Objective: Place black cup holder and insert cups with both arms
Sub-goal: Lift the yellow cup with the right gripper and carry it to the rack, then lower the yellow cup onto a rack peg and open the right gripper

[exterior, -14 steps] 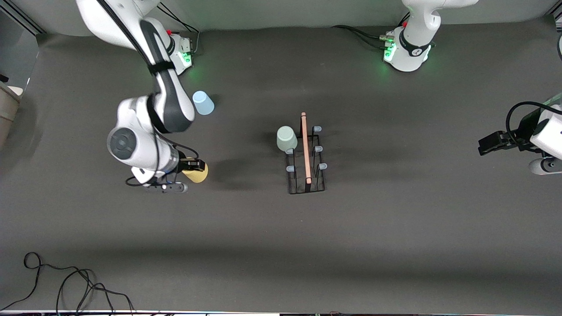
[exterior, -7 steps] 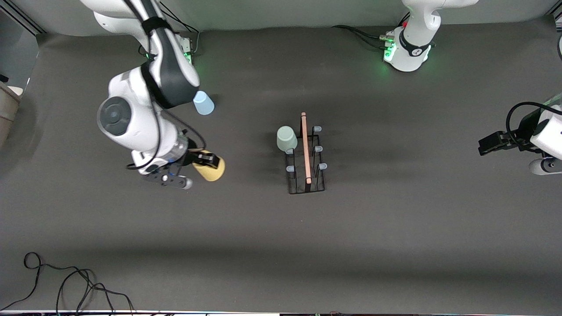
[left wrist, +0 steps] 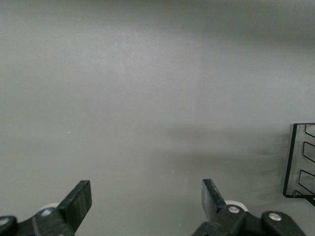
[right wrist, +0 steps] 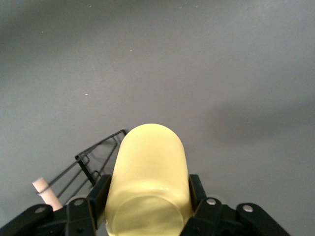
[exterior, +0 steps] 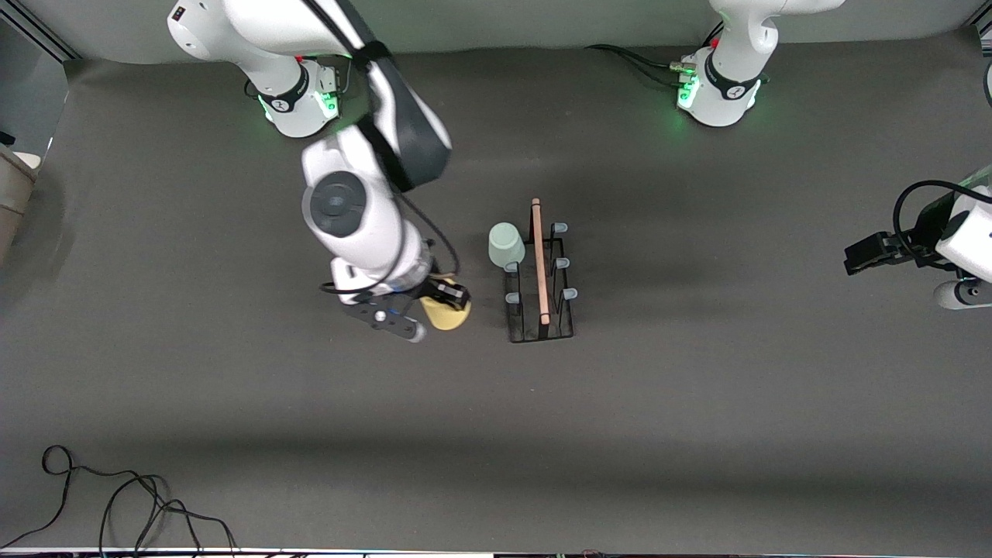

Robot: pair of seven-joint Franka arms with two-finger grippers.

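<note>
Front view: high overhead, facing both bases. Wrist views: close, low along each gripper; right wrist shares the rack [exterior: 540,271] [right wrist: 96,164] with front.

There are two cups to see: one yellow cup [exterior: 448,314] and one grey-green cup [exterior: 505,243]. There is one black cup holder [exterior: 540,288] with one wooden handle [exterior: 539,260] on top, and five of its pale-tipped pegs [exterior: 570,294] show, two at the holder's 9 o'clock side and three at its 3 o'clock side. There are two robot arms, so two grippers, the left gripper [exterior: 866,253] and the right gripper [exterior: 443,297], and one bundle of black cables [exterior: 116,504] lies on the one table [exterior: 697,434].
</note>
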